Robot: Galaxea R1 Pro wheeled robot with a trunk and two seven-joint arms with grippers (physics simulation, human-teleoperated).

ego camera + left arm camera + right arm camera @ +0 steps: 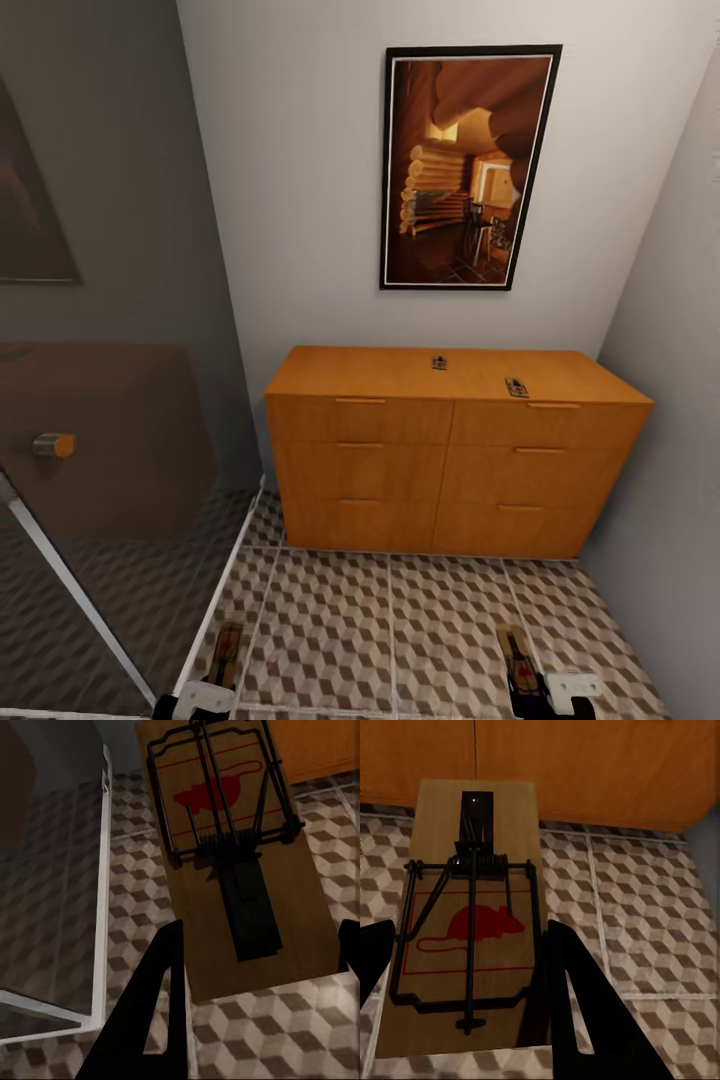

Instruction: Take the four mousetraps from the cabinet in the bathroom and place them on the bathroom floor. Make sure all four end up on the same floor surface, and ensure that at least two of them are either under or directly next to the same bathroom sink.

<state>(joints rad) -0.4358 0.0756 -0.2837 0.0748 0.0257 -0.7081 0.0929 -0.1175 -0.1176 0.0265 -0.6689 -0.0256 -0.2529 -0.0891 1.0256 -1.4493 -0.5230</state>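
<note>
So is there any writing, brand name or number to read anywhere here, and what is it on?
There are no words or numbers to read.
Mousetrap in the left gripper: a red mouse outline inside red lines, no lettering.
Mousetrap in the right gripper: the same red mouse mark.
Two mousetraps on the cabinet: too small to tell.

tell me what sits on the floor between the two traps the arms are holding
Nothing: in the head view only bare patterned floor runs between the left trap and the right trap. The other two traps lie on the cabinet.

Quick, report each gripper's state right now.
Left gripper: shut on a mousetrap, held above the bathroom floor.
Right gripper: shut on another mousetrap.
</note>
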